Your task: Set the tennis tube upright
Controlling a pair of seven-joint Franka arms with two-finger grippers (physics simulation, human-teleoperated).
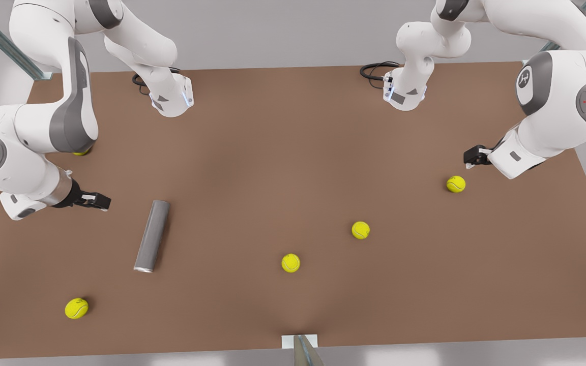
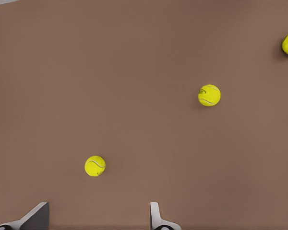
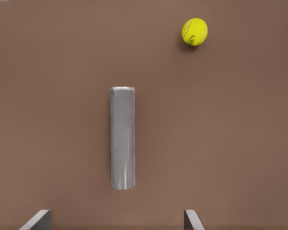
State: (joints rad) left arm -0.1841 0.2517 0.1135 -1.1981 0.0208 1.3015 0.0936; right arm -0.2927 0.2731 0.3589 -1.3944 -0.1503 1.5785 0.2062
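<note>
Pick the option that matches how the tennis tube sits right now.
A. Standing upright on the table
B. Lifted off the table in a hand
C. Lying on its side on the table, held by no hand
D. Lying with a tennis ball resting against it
C: the tennis tube lies flat on the table, with the open right hand beside its far end and not touching it.

One tennis tube (image 1: pixel 151 236), five tennis balls (image 1: pixel 291 263), two arms (image 1: pixel 44 137).

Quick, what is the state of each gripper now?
Left gripper: open, holding nothing, above a tennis ball.
Right gripper: open, holding nothing, beside the lying tennis tube.
</note>
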